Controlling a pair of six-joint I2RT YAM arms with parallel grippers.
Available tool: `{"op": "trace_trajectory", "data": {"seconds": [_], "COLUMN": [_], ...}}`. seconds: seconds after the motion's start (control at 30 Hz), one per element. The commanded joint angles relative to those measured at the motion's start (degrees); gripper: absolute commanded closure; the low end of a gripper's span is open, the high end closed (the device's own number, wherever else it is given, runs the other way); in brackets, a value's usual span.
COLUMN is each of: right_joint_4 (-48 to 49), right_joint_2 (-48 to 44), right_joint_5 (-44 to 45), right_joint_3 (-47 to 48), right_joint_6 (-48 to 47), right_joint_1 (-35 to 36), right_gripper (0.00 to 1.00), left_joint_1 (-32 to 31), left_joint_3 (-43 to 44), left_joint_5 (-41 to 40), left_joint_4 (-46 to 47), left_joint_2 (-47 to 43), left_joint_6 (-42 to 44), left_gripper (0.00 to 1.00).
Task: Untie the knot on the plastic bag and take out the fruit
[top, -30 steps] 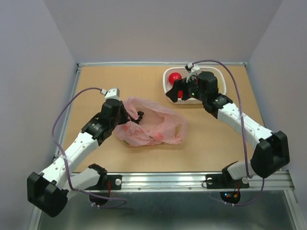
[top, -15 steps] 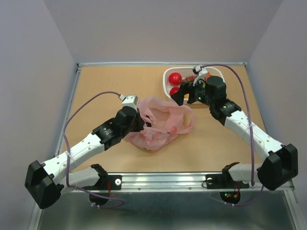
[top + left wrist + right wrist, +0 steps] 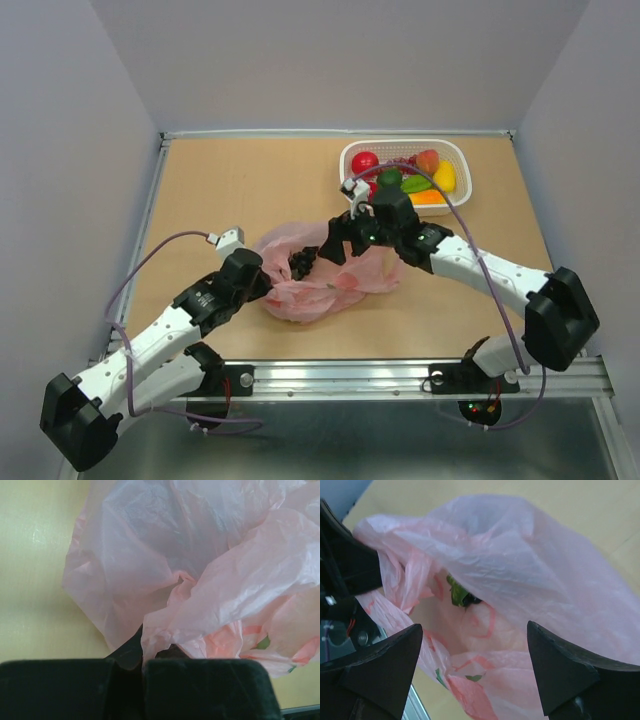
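Near the table's (image 3: 240, 180) middle, my left end effector (image 3: 142, 667) is clenched on the pink plastic bag (image 3: 330, 285); my right end effector (image 3: 472, 630) hangs released just above it.

— What sort of place are we looking at?
— A robot lab bench. Plain grey walls (image 3: 330, 60) are boxing in a wooden table (image 3: 250, 180), and a left arm (image 3: 160, 335) and right arm (image 3: 480, 265) are sitting bolted to a metal rail (image 3: 340, 375).
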Motion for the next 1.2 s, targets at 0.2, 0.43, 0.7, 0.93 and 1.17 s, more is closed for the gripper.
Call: {"op": "trace_trajectory", "data": {"seconds": [0.2,0.43,0.7,0.93,1.17], "right_joint_4": [0.0,-3.77,-7.3,-5.55,-2.91], "right_joint_2": [9.69,12.69,13.49,10.06,7.25], "right_joint_5": [6.06,9.22,14.06,25.14,24.63], "right_joint_3": [-2.32,-4.34,-2.86,3.21,7.34], "right_joint_6": [-0.57,-4.35,-4.54,-1.55,0.65], "right_joint_1": [11.88,20.23,23.05,22.96,22.61], "right_gripper": [0.2,0.31,0.34,0.41,0.25], "left_joint_1": [0.48,0.57,0.66,0.75,0.75], "left_joint_3": [-3.67,-5.78,-7.1,-7.19,-7.28], "left_joint_5": [-1.75,-1.48,-0.96,-1.22,-0.96], "left_joint_4": [0.42,3.23,5.69,5.52,5.43], "left_joint_2": [-1.31,-1.13,-0.6,-1.3,-2.18], "left_joint_6": [-4.64,-5.17,-4.56,-4.12,-3.41], "left_gripper": [1.0,1.0,1.0,1.0,1.0]}}
